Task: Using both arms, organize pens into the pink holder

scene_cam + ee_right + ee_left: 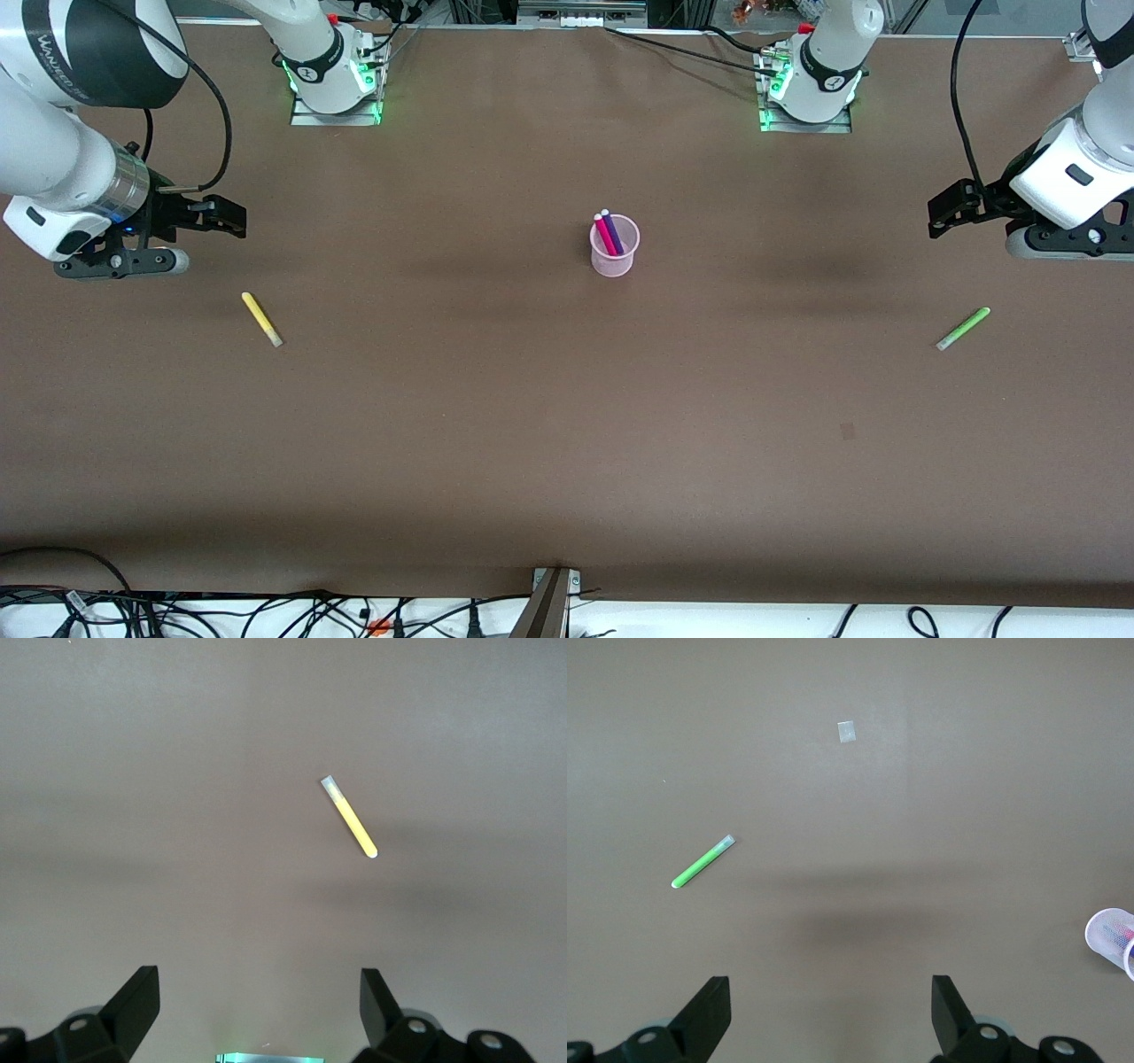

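The pink holder [615, 252] stands upright mid-table with the magenta-pink pen [604, 233] and the purple pen [611, 229] leaning in it. The yellow pen [261, 319] lies flat toward the right arm's end of the table. The light green pen [964, 329] lies flat toward the left arm's end. My right gripper [236, 218] is open and empty, raised over bare table close to the yellow pen [350, 818]. My left gripper [935, 215] is open and empty, raised over bare table close to the green pen [702, 863]. The holder shows at the left wrist view's edge [1112, 937].
A small pale patch [847, 431] marks the brown table nearer the front camera than the green pen; it also shows in the left wrist view [847, 731]. The arm bases [335, 75] [808, 89] glow green. Cables [266, 616] lie along the table's front edge.
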Available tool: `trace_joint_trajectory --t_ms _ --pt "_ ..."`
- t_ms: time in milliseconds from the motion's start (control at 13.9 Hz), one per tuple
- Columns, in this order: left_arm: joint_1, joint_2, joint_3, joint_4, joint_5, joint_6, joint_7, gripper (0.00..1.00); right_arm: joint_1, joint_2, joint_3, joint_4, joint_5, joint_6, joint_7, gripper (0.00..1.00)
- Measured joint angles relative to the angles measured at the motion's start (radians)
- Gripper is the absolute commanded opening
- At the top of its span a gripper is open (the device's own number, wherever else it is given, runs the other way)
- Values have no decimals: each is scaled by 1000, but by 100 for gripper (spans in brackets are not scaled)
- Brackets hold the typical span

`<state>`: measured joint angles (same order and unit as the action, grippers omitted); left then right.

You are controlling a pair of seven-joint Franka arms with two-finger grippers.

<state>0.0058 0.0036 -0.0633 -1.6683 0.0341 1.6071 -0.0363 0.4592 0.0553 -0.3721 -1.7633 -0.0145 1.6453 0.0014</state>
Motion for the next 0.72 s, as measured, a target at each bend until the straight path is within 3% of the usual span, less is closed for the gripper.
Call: trace_joint_trajectory --t_ms 430,717 --pt "0 0 0 0 0 0 0 100 -1 0 -47 4 0 2 16 100" --pt "0 0 0 0 0 -1 0 100 -49 6 -13 4 0 12 40 99"
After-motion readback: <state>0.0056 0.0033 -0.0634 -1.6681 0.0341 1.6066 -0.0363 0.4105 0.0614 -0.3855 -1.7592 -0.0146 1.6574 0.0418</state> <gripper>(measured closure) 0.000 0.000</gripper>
